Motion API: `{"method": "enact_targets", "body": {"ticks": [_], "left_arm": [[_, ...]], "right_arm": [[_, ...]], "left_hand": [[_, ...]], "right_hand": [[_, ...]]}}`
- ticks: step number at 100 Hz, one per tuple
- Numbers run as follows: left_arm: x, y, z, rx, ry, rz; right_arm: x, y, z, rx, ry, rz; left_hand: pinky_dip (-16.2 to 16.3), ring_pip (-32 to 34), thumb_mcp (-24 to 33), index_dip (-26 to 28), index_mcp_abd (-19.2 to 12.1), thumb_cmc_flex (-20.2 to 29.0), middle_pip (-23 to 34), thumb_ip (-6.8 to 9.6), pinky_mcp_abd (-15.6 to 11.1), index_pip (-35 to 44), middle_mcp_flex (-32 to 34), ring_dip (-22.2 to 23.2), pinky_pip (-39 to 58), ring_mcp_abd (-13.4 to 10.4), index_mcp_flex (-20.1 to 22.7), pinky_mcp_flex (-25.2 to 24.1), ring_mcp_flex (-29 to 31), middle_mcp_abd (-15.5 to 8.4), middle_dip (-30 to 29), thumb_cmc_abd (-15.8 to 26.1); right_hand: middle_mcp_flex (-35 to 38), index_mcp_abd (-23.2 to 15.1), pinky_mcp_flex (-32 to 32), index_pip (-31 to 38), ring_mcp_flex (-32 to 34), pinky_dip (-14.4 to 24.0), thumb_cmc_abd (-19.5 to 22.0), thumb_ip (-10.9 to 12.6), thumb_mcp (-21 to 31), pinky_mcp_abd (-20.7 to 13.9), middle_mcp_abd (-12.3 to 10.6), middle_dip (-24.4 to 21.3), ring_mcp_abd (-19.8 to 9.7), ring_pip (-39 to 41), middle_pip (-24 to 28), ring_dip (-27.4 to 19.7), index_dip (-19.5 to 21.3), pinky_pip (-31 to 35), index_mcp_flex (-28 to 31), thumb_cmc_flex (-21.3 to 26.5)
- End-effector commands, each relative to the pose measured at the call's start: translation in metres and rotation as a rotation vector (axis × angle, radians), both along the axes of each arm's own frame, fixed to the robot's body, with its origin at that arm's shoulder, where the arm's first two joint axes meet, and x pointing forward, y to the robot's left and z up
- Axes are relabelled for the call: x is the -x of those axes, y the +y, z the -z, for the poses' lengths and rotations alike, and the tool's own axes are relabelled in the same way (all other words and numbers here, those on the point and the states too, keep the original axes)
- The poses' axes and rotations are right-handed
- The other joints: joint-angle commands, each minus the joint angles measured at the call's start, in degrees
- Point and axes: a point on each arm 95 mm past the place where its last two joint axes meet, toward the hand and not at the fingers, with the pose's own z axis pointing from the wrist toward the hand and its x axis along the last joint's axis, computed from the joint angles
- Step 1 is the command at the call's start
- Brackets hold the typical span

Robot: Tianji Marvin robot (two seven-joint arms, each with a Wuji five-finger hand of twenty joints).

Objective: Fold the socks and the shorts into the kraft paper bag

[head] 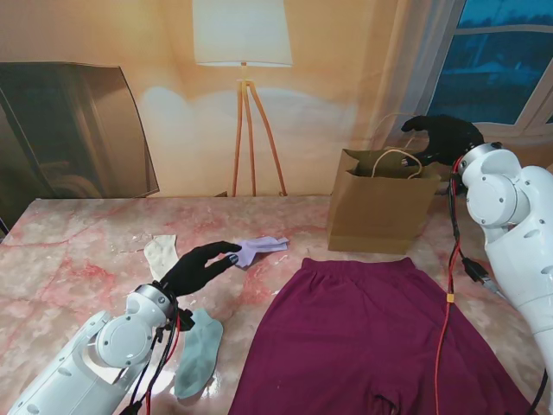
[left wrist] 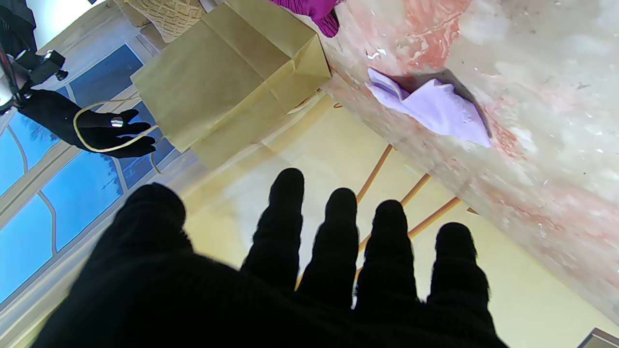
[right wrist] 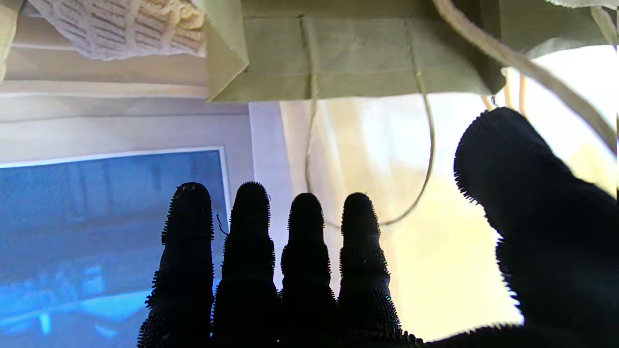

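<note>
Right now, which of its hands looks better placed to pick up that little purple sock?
The left hand. Its open fingers reach toward the purple sock but are well above it. The right hand is up at the paper bag, with a handle looped over it.

Bag [head: 380,207] stands behind shorts [head: 363,337]; three socks (spread apart) [head: 199,354] left of shorts.

Left robot hand [head: 200,266] reaches toward lilac sock [head: 257,250].

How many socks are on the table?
3. A cream sock lies left of the left robot hand, a lilac sock to its right, a teal sock nearer to me. The bag could hide more.
</note>
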Motion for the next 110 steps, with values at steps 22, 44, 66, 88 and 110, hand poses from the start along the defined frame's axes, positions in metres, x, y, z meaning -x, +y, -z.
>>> {"method": "enact_targets", "body": {"ticks": [22, 44, 66, 88, 110], "left_arm": [[-0.002, -0.005, -0.006, 0.003, -0.018, 0.013], [-0.004, -0.006, -0.01, 0.001, -0.028, 0.017], [-0.005, -0.005, -0.014, -0.003, -0.043, 0.018], [-0.004, -0.005, -0.016, -0.006, -0.054, 0.021], [-0.002, -0.003, -0.019, -0.011, -0.065, 0.019]], "right_arm": [[0.016, -0.009, -0.009, -0.015, -0.058, 0.036], [0.037, -0.018, -0.019, -0.014, -0.104, 0.058], [0.068, -0.028, -0.02, -0.01, -0.142, 0.06], [0.097, -0.032, -0.011, -0.04, -0.149, 0.056], [0.12, -0.02, 0.01, -0.095, -0.094, 0.002]], "left_hand": [[1.22, -1.44, -0.91, 0.42, -0.94, 0.6, -0.86, 1.31, 0.05, 0.32, -1.4, -0.47, -0.18, -2.23, 0.38, -0.1, -1.37, -1.59, -0.08, -0.44], [1.25, -1.38, -0.83, 0.41, -0.81, 0.71, -0.8, 1.24, -0.02, 0.38, -1.25, -0.45, 0.0, -2.14, 0.46, 0.04, -1.23, -1.7, -0.06, -0.52], [1.3, -1.32, -0.8, 0.37, -0.77, 0.72, -0.77, 1.18, -0.19, 0.38, -1.16, -0.42, 0.31, -2.13, 0.48, 0.18, -1.09, -1.87, -0.06, -0.55], [1.33, -1.3, -0.78, 0.35, -0.91, 0.7, -0.75, 1.14, -0.34, 0.41, -1.12, -0.41, 0.65, -2.12, 0.5, 0.21, -1.04, -1.89, -0.07, -0.56], [1.27, -1.29, -0.75, 0.32, -0.78, 0.7, -0.75, 1.13, -0.38, 0.41, -1.15, -0.41, 0.87, -2.08, 0.48, 0.19, -1.05, -1.82, -0.09, -0.56]], "right_hand": [[1.48, -0.72, 0.72, 1.52, 2.42, 1.48, 2.96, 2.53, -2.8, 0.69, -0.93, 0.44, -1.03, 1.1, 0.37, 1.34, 0.33, 2.28, 0.84, 1.71], [1.62, -0.87, 1.03, 1.81, 2.73, 1.41, 4.7, 2.79, -3.58, 0.67, -0.87, 0.44, -0.83, 1.18, 0.38, 1.45, 0.33, 2.71, 1.29, 2.03], [1.16, -0.62, 0.85, 1.65, 2.14, 0.05, 8.21, 3.27, -6.05, -0.64, -0.71, 0.16, -1.48, 0.39, -0.25, 0.87, 0.12, 1.44, 0.88, 2.18], [0.91, 0.11, 0.11, 0.96, 0.85, -3.48, 11.09, 3.47, -8.17, -4.02, -0.11, -0.56, -1.96, -0.82, -1.76, -0.99, -0.35, -2.42, 0.63, 1.23], [2.16, 0.42, 1.21, 0.94, 0.75, -8.88, 13.08, 4.21, -8.65, -7.81, 0.54, -0.75, -3.24, -1.54, -2.14, -3.69, -0.52, -4.69, 1.6, 1.57]]}}
